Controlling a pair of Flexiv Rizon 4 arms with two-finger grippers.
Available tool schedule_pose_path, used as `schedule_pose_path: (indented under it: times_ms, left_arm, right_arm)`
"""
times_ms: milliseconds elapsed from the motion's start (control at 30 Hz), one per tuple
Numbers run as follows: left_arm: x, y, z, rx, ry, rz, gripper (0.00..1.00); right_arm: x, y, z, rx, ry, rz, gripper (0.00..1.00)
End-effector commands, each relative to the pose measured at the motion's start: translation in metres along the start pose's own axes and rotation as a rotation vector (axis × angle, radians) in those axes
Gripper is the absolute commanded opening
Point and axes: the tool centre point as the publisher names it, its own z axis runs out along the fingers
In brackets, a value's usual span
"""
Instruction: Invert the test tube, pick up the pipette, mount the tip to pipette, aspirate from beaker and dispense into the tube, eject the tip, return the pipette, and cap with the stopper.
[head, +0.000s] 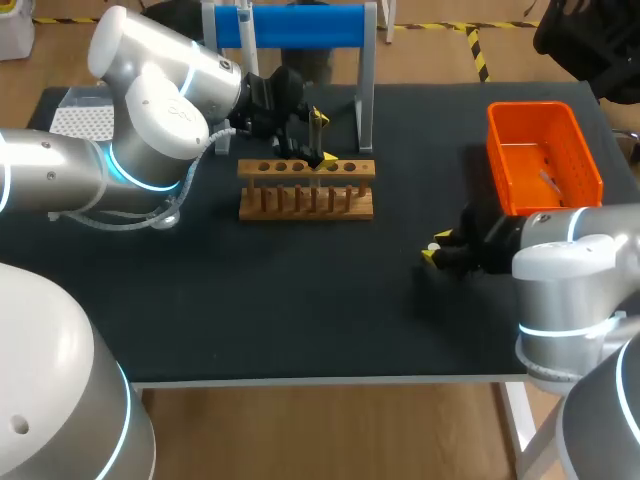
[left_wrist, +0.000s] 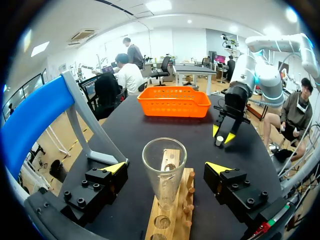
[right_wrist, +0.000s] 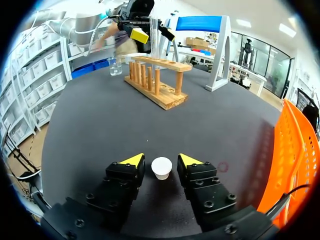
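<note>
A clear test tube (left_wrist: 164, 172) stands mouth up in the wooden rack (head: 305, 200). My left gripper (left_wrist: 166, 167) is open around it, one finger on each side, neither touching the glass. In the head view this gripper (head: 318, 140) hangs over the rack's right part. A small white stopper (right_wrist: 161, 167) lies on the black table, between the open fingers of my right gripper (right_wrist: 161, 161), with a narrow gap on each side. The right gripper (head: 433, 252) sits low at the table's right. A glass beaker (right_wrist: 114, 65) stands beyond the rack.
An orange basket (head: 543, 155) stands at the back right, close to my right arm. A stand with a blue bar (head: 290, 25) is behind the rack, with a white pipette (head: 246, 30) hanging at its left. A white tip box (head: 82, 120) lies at the back left.
</note>
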Motion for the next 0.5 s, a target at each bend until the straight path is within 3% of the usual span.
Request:
schedule_pose_path:
  times_ms: [33, 133, 367, 433, 500]
  left_arm:
    - [-0.0008, 0.0007, 0.0004, 0.002, 0.002, 0.001, 1.00]
    - [-0.0008, 0.0007, 0.0004, 0.002, 0.002, 0.001, 1.00]
    - [-0.0008, 0.0007, 0.0004, 0.002, 0.002, 0.001, 1.00]
    - [-0.0008, 0.0007, 0.0004, 0.002, 0.002, 0.001, 1.00]
    - [-0.0008, 0.0007, 0.0004, 0.002, 0.002, 0.001, 1.00]
  right_arm:
    - [0.0012, -0.0007, 0.0004, 0.001, -0.003, -0.001, 0.41]
    - [0.0012, -0.0007, 0.0004, 0.001, -0.003, -0.001, 0.35]
    - [0.0015, -0.0007, 0.0001, 0.003, -0.004, -0.002, 0.32]
    - [0.0014, -0.0008, 0.0003, 0.004, -0.005, -0.002, 0.26]
    - [0.0014, -0.0009, 0.0004, 0.005, -0.004, -0.003, 0.11]
